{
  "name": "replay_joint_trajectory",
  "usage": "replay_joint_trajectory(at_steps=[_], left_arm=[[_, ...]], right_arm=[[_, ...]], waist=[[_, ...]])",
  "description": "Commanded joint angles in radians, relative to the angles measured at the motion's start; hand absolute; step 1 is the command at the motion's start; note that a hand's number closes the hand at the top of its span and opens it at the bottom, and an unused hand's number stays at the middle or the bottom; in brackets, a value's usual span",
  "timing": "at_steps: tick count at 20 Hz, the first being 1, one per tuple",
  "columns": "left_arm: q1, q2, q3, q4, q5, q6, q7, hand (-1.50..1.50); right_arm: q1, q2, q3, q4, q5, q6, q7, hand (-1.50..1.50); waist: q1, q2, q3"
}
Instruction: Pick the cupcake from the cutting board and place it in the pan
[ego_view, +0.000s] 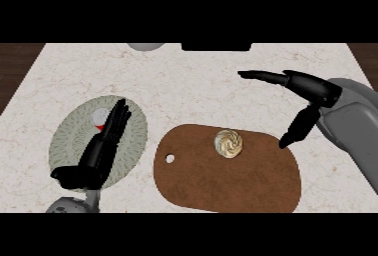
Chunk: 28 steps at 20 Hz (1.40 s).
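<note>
A cupcake (228, 143) with swirled cream frosting sits on the upper part of the brown cutting board (229, 185) at the lower middle. My right hand (310, 95) hovers open to the upper right of the board, fingers stretched left and thumb pointing down; it is apart from the cupcake. At the left lies a grey-green round pan (68, 137). My left hand (103, 142) stretches open over it, fingers straight and pointing up. Under its fingertips a small white and red object (99, 120) shows in the pan, partly hidden.
A pale rounded object (146, 46) and a dark block (217, 46) sit at the counter's far edge. Dark wood (15, 70) borders the marble counter (192, 85) on the left and right.
</note>
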Motion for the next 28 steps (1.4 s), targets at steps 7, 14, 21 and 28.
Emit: replay_joint_trajectory(at_steps=[7,14,21,28], left_arm=[[-0.008,-0.014,0.032,0.030,0.003,-0.018,-0.012,0.00],[-0.009,-0.050,0.023,-0.012,-0.058,0.001,0.025,0.00],[-0.009,-0.105,0.045,0.069,-0.087,-0.035,-0.035,0.00],[0.047,-0.095,0.056,-0.052,-0.113,-0.047,0.039,0.00]], right_arm=[[0.005,0.072,0.259,-0.109,0.326,-0.028,0.128,-1.50],[0.033,0.139,0.242,-0.094,0.479,-0.025,0.184,-1.50],[0.063,0.178,0.157,-0.035,0.587,-0.007,0.121,-1.50],[0.127,0.287,0.098,-0.023,0.645,-0.028,0.135,-1.50]], waist=[[-0.016,-0.003,0.000],[-0.014,-0.002,0.000],[-0.013,-0.001,0.000],[-0.010,-0.001,0.001]])
